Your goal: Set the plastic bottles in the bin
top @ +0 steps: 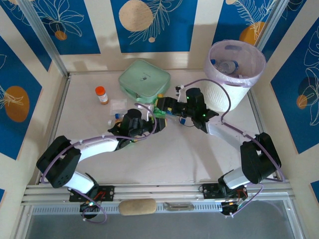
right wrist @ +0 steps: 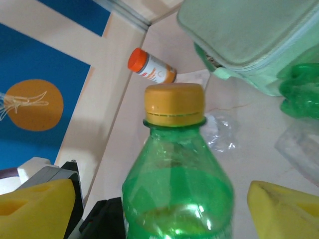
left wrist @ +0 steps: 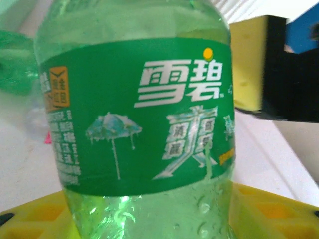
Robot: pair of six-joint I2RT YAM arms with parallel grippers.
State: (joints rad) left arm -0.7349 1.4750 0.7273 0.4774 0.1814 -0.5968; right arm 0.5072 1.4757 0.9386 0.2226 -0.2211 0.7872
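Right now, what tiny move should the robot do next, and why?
Probably close the right claw on the green bottle. Its yellow pads stand either side of the bottle with gaps showing, while the left claw appears to grip the same bottle, and the bin is on the right arm's side.

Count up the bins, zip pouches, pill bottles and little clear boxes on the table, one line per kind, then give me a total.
bin, white with a pale liner: 1
zip pouch, mint green: 1
pill bottle, orange cap: 1
clear box, small and square: 1
Total: 4
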